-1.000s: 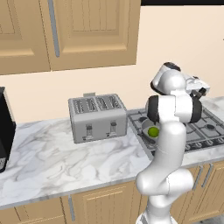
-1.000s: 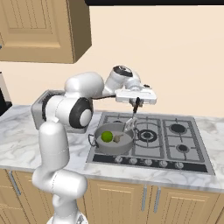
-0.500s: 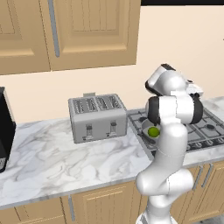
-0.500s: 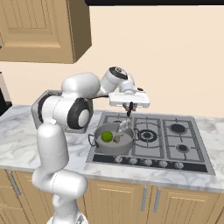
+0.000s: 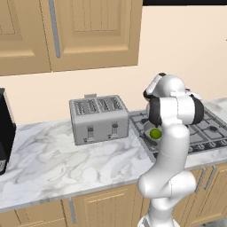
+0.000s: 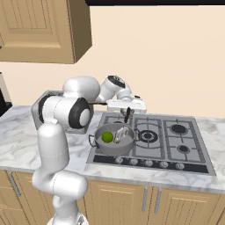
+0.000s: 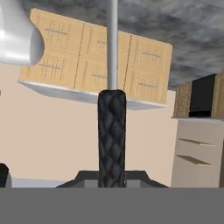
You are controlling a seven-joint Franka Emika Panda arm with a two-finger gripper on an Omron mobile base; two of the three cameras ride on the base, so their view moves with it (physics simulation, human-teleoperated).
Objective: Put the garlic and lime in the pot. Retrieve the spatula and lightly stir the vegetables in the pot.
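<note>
Marble counter (image 5: 66,159) carries a toaster (image 5: 98,119) and hob (image 6: 167,140) — pot (image 6: 115,141) on the hob.

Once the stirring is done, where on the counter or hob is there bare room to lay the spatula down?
Bare marble counter lies left of and in front of the toaster, and the right-hand burners are free. It is crowded at the front-left burner: the pot holds the lime and the spatula head, with the gripper shut on the handle above.
</note>
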